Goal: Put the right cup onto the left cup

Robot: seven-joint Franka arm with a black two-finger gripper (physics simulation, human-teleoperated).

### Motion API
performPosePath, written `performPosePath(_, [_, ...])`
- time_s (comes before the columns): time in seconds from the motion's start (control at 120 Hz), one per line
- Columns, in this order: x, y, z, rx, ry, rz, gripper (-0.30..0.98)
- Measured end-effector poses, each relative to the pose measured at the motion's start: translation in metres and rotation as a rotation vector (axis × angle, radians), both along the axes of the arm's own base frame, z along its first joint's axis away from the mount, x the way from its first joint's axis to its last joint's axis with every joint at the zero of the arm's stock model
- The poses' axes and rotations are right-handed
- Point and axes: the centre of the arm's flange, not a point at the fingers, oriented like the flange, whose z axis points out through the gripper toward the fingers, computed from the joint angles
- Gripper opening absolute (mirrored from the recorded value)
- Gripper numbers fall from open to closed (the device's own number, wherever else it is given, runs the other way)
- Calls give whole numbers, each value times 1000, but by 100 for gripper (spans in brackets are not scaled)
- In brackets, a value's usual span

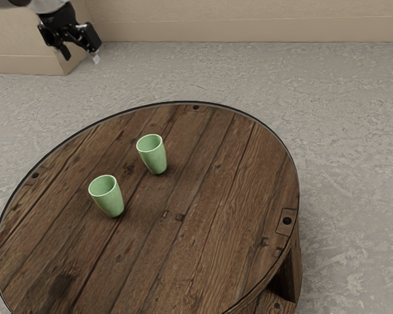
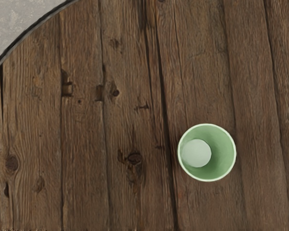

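Exterior view: claw (image 1: 80, 57) open, upper left of frame. Round wooden table (image 1: 216, 216) bears two upright green cups, apart: lower cup (image 1: 109, 199) left of centre, upper cup (image 1: 154, 157) nearer centre. Wrist view: pale bottom (image 2: 196, 153) inside one cup.

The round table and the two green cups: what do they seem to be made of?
The round table looks like wood with a dark, worn finish: plank seams, grain and knots show across its top. The green cups look like glazed ceramic, judging by their smooth, even color and paler rims, though plastic is possible.
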Motion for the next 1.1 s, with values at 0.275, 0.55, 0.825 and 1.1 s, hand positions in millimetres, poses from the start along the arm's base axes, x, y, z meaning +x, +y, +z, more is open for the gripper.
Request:
performPosePath(0.275, [90, -14, -137, 45, 146, 2, 67])
performPosePath(0.55, [130, -88, -223, -55, 149, -21, 67])
performPosePath(0.825, [102, -103, -291, -66, 220, 60, 67])
performPosePath(1.1, [94, -82, -316, -68, 221, 156, 65])
